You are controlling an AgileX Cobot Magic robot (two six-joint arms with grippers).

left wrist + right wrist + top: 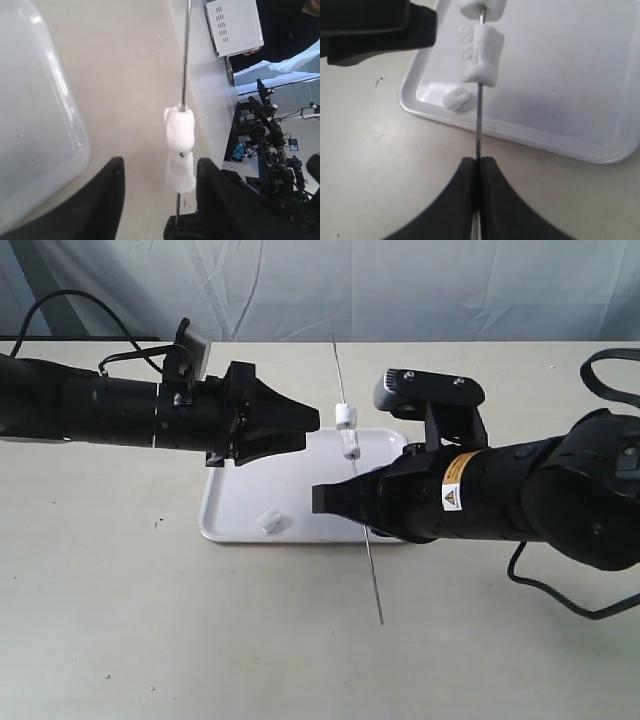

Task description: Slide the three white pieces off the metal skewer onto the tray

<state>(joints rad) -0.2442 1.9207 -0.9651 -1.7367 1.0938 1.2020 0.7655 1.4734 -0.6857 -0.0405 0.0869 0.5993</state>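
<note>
The metal skewer stands tilted over the tray, and my right gripper is shut on its lower part. Two white pieces are threaded on it, one right above the other. A third white piece lies loose on the tray near its front left corner. My left gripper is open beside the skewered pieces. In the left wrist view the lower piece sits between the fingers, close to one of them, and the upper piece is just beyond the tips.
The tray rests on a beige tabletop with a white cloth backdrop behind it. A black cable loops beside the right arm. Past the table's edge the left wrist view shows a white box and equipment.
</note>
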